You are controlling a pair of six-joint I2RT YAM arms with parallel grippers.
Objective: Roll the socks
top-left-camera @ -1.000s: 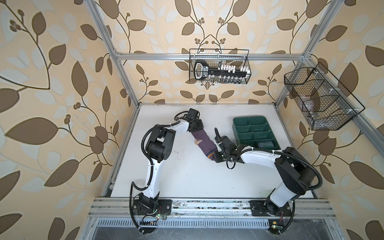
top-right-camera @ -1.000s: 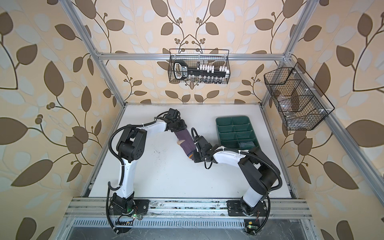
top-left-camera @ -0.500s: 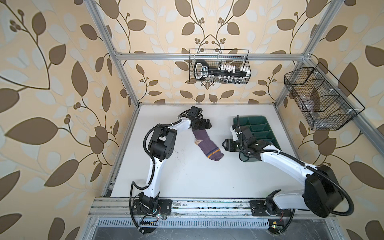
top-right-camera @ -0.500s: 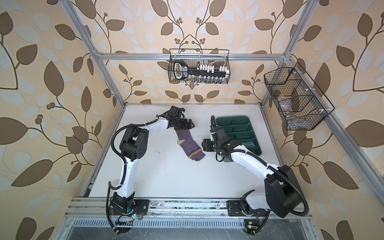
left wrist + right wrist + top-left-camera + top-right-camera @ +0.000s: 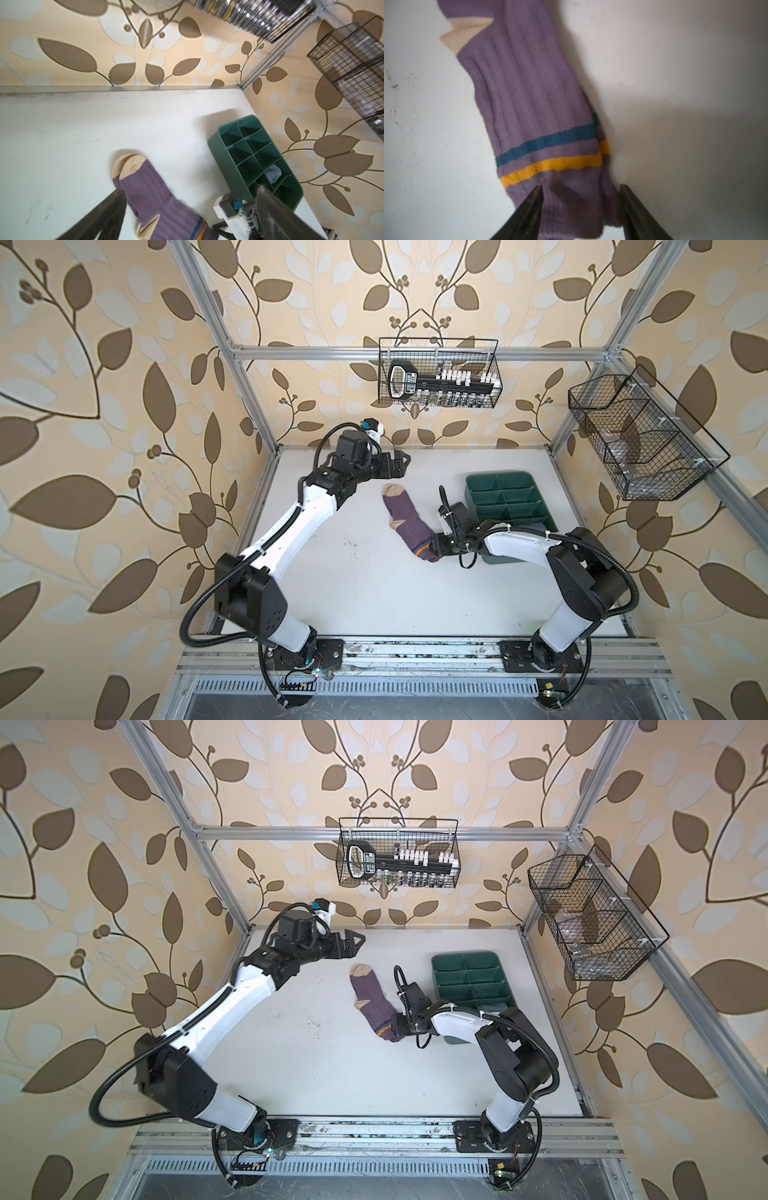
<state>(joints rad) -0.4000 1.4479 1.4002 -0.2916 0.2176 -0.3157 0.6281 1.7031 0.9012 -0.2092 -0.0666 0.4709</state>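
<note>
Purple ribbed socks (image 5: pixel 409 526), tan toes, teal and orange stripes.

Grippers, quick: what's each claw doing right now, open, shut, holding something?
Left gripper: open, holding nothing.
Right gripper: jaws astride the cuff of the purple sock; whether it grips cannot be told.

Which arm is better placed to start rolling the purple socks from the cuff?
Right. The right gripper is down at the cuff end of the purple socks, its fingers either side of the cuff in its wrist view. The left gripper is open, raised beyond the toe end, touching nothing.
</note>
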